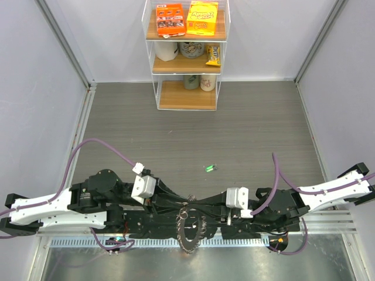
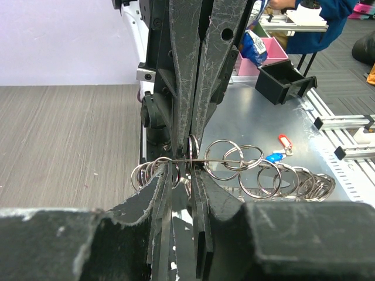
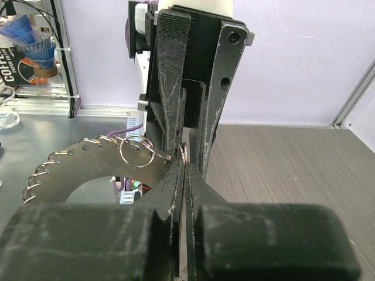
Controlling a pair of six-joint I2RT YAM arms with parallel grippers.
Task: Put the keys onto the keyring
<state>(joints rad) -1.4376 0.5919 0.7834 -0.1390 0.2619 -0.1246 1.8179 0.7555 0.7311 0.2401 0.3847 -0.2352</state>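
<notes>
The right gripper (image 3: 183, 163) is pressed shut on the rim of the keyring (image 3: 88, 170), between the arms at the table's (image 1: 234, 129) near edge. The left gripper (image 2: 187, 178) faces it, fingers a sliver apart around a small ring (image 2: 188, 153); I cannot tell if they grip. A green-headed key (image 1: 210, 168) lies well apart.

Both arms fold inward along the near edge of the grey wood-grain surface (image 1: 252, 129), and the left end effector (image 1: 185, 206) and right end effector (image 1: 195, 205) meet tip to tip at the middle. Right at their tips sits the keyring (image 1: 201, 229), a toothed disc with a hollow centre, touching both. A green-headed key (image 1: 209, 168) lies alone on the surface, apart from the arms on their far side. Against the back wall stands a clear shelf (image 1: 186, 96) holding an orange snack box (image 1: 170, 20), a yellow bag (image 1: 202, 18) and mugs (image 1: 191, 49). Purple cables (image 1: 99, 142) loop from each arm.
</notes>
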